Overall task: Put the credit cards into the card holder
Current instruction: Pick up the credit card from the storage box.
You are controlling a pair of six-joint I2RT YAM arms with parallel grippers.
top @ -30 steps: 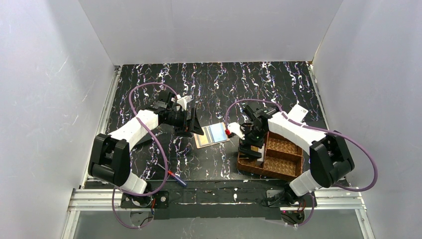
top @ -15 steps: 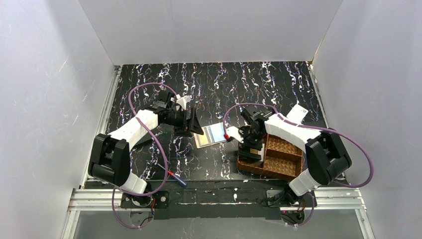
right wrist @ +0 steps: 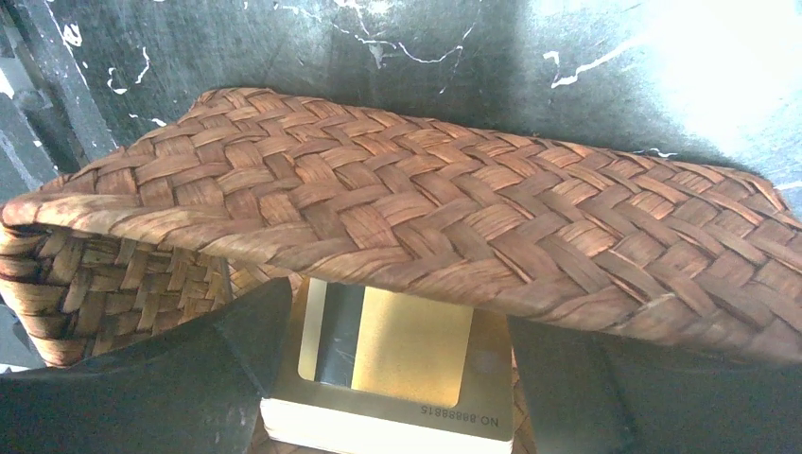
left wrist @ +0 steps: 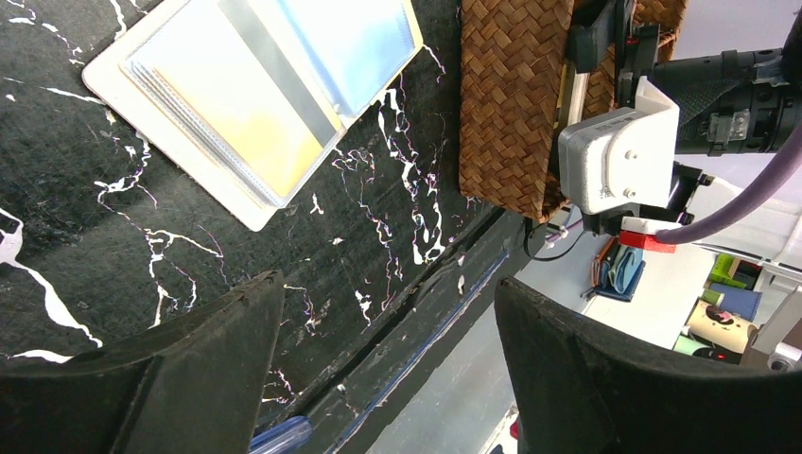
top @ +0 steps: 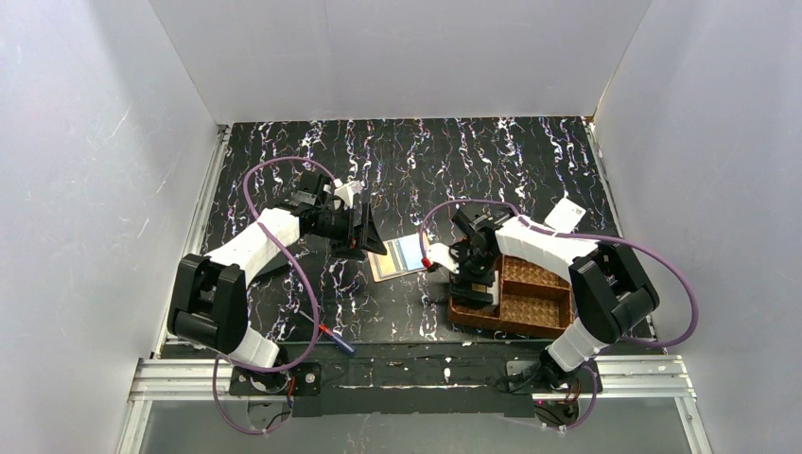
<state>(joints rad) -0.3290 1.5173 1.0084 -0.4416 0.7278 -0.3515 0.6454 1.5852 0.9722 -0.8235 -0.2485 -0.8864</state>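
From above, the left gripper [top: 364, 232] stands spread beside the flat, glossy-sleeved card holder [top: 402, 255] on the marbled black tabletop [top: 426, 161].

Left wrist: its matte fingers [left wrist: 189, 378] hold nothing.

Right wrist: the right gripper [right wrist: 397, 322], also spread, flanks smooth gold rectangular credit cards [right wrist: 407, 355] stacked inside the brown woven basket [right wrist: 426, 218].

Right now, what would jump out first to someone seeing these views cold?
The brown woven basket at near right stands out, with the right gripper poised, jaws open, over gold credit cards stacked inside its left end. Next, the open card holder, partly blue, lies on the dark marbled table at centre, the left gripper open beside it.
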